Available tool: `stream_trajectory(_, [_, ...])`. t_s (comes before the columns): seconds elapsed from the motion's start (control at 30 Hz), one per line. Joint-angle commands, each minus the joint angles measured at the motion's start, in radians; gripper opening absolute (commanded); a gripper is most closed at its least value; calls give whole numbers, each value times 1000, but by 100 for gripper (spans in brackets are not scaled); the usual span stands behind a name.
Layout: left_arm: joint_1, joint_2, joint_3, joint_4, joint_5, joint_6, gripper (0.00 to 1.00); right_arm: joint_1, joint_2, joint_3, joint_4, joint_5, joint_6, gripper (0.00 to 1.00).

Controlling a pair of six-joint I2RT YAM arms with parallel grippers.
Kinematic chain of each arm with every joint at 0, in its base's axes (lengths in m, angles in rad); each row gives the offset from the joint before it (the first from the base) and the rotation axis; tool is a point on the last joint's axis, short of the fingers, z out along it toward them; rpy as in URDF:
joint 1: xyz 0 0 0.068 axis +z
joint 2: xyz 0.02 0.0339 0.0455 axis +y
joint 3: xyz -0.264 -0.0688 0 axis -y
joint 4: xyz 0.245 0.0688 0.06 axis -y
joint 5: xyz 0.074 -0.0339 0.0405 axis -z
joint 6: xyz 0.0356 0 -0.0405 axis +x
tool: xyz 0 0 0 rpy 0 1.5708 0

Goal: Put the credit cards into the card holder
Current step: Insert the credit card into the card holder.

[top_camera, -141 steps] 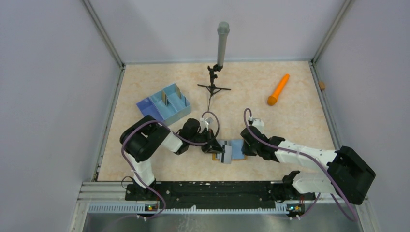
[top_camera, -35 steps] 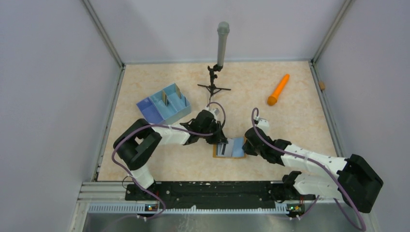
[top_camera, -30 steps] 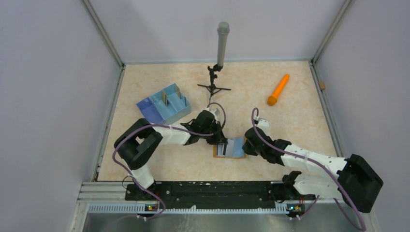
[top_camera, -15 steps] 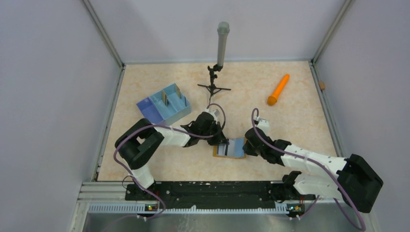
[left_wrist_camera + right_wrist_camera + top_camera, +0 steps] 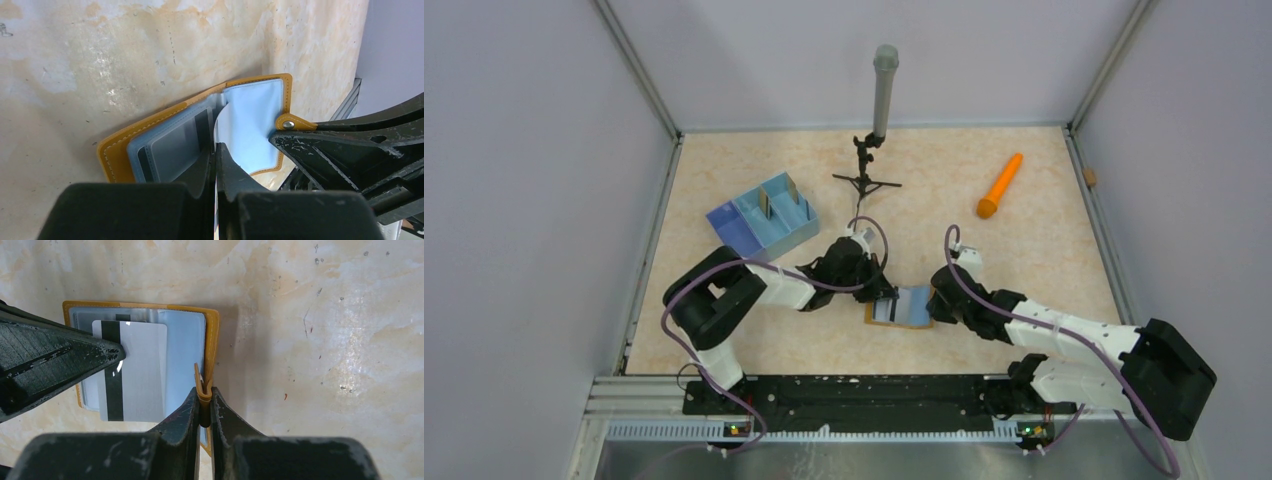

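On the table (image 5: pixel 1044 250), seen from above, a blue tray (image 5: pixel 736 225) sits at about 10 o'clock from the middle, with 2 cards (image 5: pixel 765 203) standing on edge in its far compartments. The left gripper (image 5: pixel 885 295) reaches in from 9 o'clock to the holder (image 5: pixel 871 321), which lies open and flat near the front edge at 6 o'clock, pockets up. The gripper's fingers are clenched on the edge of a striped card (image 5: pixel 135 370); the left wrist view shows a thin pale line pinched between them. In the right wrist view this card lies over the holder's left pocket page, its dark stripe along the side at 9 o'clock, and the left fingertip meets that side. The right gripper (image 5: pixel 203 396) comes from 3 o'clock and is shut on the holder's snap tab (image 5: pixel 200 385), at the holder's right edge, the tab standing up between the fingers. A mic stand (image 5: pixel 880 110) stands at 12 o'clock near the back wall. An orange stick (image 5: pixel 1000 186) lies at 2 o'clock, well apart from the holder.
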Motion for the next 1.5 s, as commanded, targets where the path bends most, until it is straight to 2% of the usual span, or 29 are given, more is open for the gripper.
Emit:
stream_trajectory(0.0, [-8,39,-36,31,-75,2,0,12,-2,-12,44,-9,17,0])
stream_trajectory(0.33, [-25,69,-50,133,-66,-47,0,13,-4,-7,68,-7,30,0])
stream_trajectory(0.63, [-47,96,-27,131,-74,-54,1,12,-42,-60,169,-11,95,0])
stream_trajectory(1.0, [-94,56,71,-125,-201,-2,33,12,-103,-100,207,66,126,0])
stream_trajectory(1.27, [-156,49,195,-351,-334,58,50,12,-118,-107,204,73,115,0])
stream_trajectory(1.47, [-183,25,228,-457,-419,63,62,12,-117,-114,216,72,111,0])
